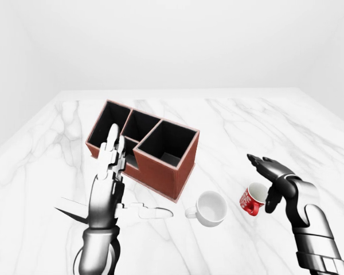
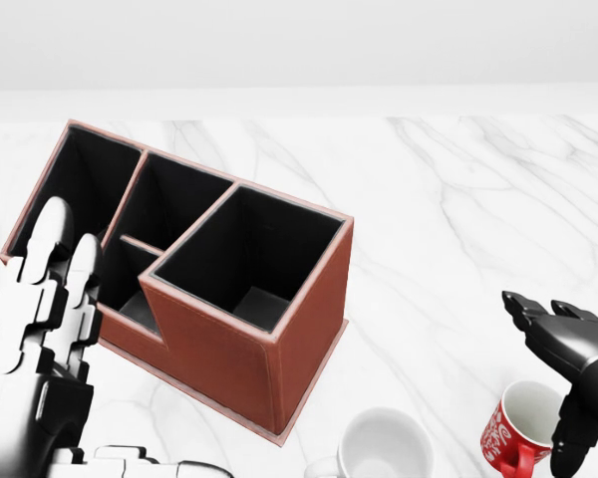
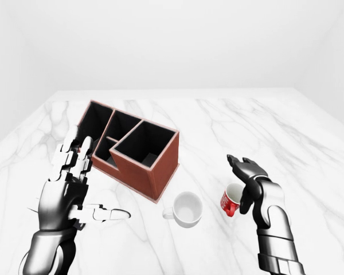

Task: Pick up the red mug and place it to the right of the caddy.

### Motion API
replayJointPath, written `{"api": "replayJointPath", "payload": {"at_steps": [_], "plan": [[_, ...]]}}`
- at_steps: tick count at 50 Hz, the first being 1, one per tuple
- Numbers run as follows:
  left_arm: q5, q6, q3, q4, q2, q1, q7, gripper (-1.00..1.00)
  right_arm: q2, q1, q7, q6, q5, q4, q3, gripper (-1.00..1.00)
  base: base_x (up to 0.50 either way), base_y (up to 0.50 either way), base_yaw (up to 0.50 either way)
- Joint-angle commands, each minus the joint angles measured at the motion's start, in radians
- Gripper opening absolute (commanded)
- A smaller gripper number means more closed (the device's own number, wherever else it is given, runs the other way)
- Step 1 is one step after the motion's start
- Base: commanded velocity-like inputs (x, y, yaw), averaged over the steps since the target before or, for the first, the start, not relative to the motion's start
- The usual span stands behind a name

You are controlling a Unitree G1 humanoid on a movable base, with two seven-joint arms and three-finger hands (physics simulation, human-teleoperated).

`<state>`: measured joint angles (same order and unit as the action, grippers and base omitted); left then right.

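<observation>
The red mug stands on the marble table, upright, to the right of a white mug. The red-brown caddy with several black compartments stands at centre left. My right hand is open, its fingers standing over and beside the red mug's right side, not closed round it. My left hand is open and empty, raised with fingers upright in front of the caddy's left end. In the head view the red mug sits at the bottom right under my right hand.
The white mug lies just below the caddy's right corner, between the caddy and the red mug. The marble table stretches wide to the right and top of the caddy. White walls surround the table.
</observation>
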<state>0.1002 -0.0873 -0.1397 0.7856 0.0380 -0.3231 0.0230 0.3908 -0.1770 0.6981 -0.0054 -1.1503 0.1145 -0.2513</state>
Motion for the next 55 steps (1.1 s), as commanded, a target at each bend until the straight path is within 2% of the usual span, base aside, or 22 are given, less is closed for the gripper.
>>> {"api": "replayJointPath", "payload": {"at_steps": [1, 35, 42, 49, 55], "plan": [[-0.008, 0.0, 0.001, 0.024, 0.0, -0.006, -0.01, 1.0, -0.006, 0.038, 0.0, 0.019, 0.021, -0.047, 0.006, 1.0, 0.0, 0.0, 0.0], [-0.015, 0.0, 0.016, 0.015, -0.004, 0.0, -0.002, 1.0, -0.003, 0.024, 0.0, 0.029, 0.021, 0.005, 0.032, 1.0, 0.0, 0.0, 0.0], [-0.013, 0.0, 0.016, 0.013, -0.005, 0.002, -0.002, 1.0, -0.002, 0.027, 0.0, 0.026, 0.021, 0.007, 0.033, 1.0, 0.0, 0.0, 0.0], [-0.01, 0.0, 0.011, 0.005, -0.004, 0.0, -0.006, 1.0, 0.007, 0.02, 0.0, 0.01, 0.026, 0.061, 0.034, 1.0, 0.0, 0.0, 0.0], [-0.013, 0.0, 0.016, 0.013, -0.003, 0.001, -0.004, 1.0, 0.006, 0.017, 0.0, 0.016, 0.028, 0.067, 0.04, 1.0, 0.0, 0.0, 0.0]]}}
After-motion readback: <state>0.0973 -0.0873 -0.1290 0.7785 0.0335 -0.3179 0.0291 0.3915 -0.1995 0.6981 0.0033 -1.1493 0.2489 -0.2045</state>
